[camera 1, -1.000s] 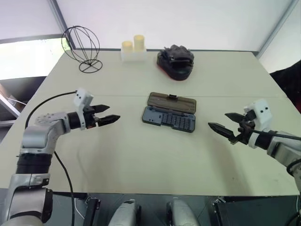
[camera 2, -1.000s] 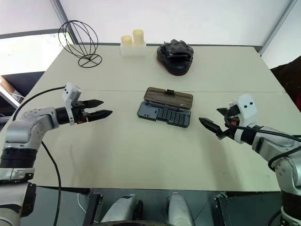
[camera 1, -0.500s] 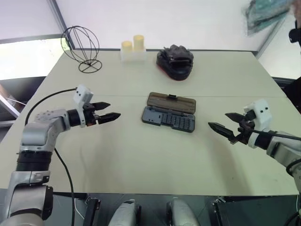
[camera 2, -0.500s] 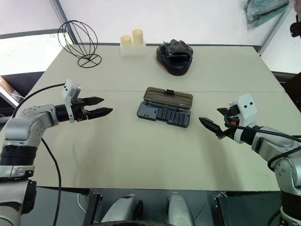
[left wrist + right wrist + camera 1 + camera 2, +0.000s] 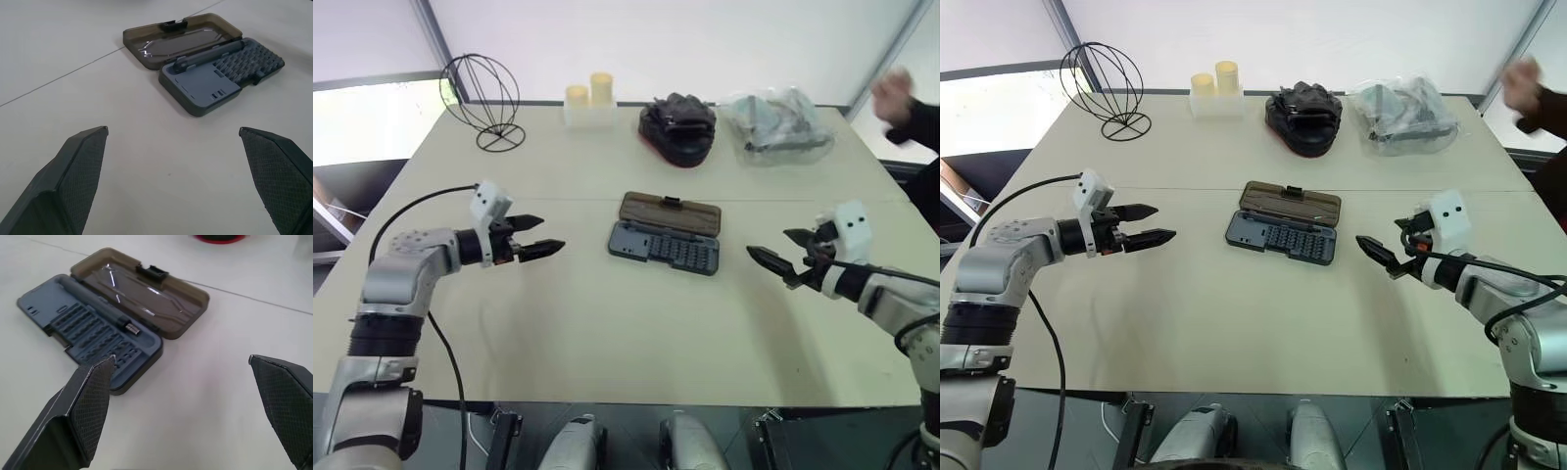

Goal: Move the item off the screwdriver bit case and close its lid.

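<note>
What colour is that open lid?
The lid is smoky translucent brown, clearest in the right wrist view.

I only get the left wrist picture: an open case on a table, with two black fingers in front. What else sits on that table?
Observer: Beyond the case, near the far edge, lies a lumpy black object with a red base.
Operator: Anything next to it?
Observer: A clear plastic bag with dark things inside lies to its right.
Operator: Is there a second arm?
Observer: Yes. The right gripper hovers open on the right of the case, apart from it.
</note>
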{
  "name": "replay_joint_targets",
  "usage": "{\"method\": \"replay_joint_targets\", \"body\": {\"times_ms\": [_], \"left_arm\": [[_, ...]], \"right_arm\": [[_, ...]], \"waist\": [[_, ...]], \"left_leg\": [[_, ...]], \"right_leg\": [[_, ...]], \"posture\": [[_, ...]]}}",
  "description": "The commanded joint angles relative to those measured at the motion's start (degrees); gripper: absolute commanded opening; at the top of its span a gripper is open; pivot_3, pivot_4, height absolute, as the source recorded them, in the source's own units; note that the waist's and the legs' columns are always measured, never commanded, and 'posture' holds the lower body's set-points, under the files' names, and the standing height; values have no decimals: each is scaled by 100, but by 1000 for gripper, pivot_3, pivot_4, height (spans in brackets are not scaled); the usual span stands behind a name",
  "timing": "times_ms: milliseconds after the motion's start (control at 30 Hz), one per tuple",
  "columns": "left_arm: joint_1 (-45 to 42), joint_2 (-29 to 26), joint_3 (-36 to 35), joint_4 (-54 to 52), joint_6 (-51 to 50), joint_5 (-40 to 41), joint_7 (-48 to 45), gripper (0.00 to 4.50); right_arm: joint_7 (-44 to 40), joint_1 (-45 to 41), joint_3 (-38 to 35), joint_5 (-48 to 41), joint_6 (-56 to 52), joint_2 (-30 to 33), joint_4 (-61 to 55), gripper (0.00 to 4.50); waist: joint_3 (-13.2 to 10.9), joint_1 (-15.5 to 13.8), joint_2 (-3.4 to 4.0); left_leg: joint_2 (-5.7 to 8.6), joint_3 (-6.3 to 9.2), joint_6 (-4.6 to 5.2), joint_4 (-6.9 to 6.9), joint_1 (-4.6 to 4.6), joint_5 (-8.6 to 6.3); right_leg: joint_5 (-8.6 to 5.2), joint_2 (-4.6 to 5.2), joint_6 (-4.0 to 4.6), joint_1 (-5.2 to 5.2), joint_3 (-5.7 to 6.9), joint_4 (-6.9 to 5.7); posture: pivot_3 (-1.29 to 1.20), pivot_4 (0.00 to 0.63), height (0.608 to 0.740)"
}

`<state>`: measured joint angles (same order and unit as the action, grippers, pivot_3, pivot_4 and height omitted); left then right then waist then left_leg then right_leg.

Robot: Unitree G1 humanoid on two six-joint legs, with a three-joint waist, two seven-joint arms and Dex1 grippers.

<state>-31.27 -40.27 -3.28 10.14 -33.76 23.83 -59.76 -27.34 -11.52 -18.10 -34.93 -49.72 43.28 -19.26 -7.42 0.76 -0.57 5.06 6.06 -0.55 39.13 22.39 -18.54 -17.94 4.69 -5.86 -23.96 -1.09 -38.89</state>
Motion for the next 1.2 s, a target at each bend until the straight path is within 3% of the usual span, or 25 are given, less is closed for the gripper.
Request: {"method": "replay_joint_targets", "body": {"times_ms": [33, 167, 267, 367, 567, 700, 800, 1033, 1200], "left_arm": [[-21, -99, 45, -134, 205, -83, -117, 4476], [57, -332, 448, -369, 518, -275, -681, 4476], [66, -511, 621, -631, 504, -205, -1092, 4476], [178, -536, 580, -895, 479, -203, -1000, 4476], [729, -666, 192, -1765, 98, 84, -700, 4476], [1124, -912, -5, -2338, -16, 160, -601, 4476], [1188, -855, -136, -2479, -128, 277, -390, 4500], [1266, -793, -165, -2474, -7, 260, -141, 4500], [1232, -763, -151, -2445, 70, 251, -52, 4500]], "right_arm": [[292, -600, 216, 236, 14, -208, 389, 4494], [488, -1884, 1012, 856, 126, -622, 1679, 4494], [681, -3346, 1394, 1395, 570, -1295, 3829, 4494], [600, -4218, 1693, 1947, 1248, -1674, 5696, 4494], [532, -4989, 2033, 2741, 2114, -1956, 7934, 4494], [192, -5167, 2226, 3099, 2327, -1975, 8517, 4494], [-7, -5210, 2304, 3296, 2395, -2028, 8716, 3620], [-275, -5207, 2304, 3507, 2315, -2258, 8924, 217], [-446, -5120, 2399, 3733, 2437, -2271, 8957, 48]], "waist": [[0, 13, 0], [-2, 76, 3], [-13, 182, 15], [-15, 190, 18], [-16, 242, 20], [-15, 318, 19], [-15, 320, 19], [-13, 314, 19], [-11, 325, 15]], "left_leg": [[0, 0, 0, 1, 0, 0], [0, -1, -4, -1, 1, 2], [0, -7, -9, -2, 4, 5], [-1, -4, -15, -15, 6, 9], [14, 16, -16, -10, 10, 9], [15, 24, -16, -17, 11, 9], [11, 27, -16, -12, 9, 9], [9, 30, -16, -4, -3, 9], [11, 40, -16, -6, -3, 9]], "right_leg": [[0, 0, 0, 0, 0, 0], [0, 0, 0, -11, 0, -13], [0, 0, 0, -16, 0, -14], [0, 0, 1, -30, 1, -22], [1, 10, 2, -34, 2, -25], [1, 10, 2, -25, 3, -22], [1, 3, 2, -14, 3, -21], [1, 0, 2, 2, 3, -22], [1, -1, 2, 6, 4, -21]], "posture": [[0, 150, 740], [0, 150, 740], [0, 150, 740], [0, 150, 740], [0, 150, 740], [0, 150, 740], [0, 150, 740], [0, 150, 740], [0, 150, 740]]}}
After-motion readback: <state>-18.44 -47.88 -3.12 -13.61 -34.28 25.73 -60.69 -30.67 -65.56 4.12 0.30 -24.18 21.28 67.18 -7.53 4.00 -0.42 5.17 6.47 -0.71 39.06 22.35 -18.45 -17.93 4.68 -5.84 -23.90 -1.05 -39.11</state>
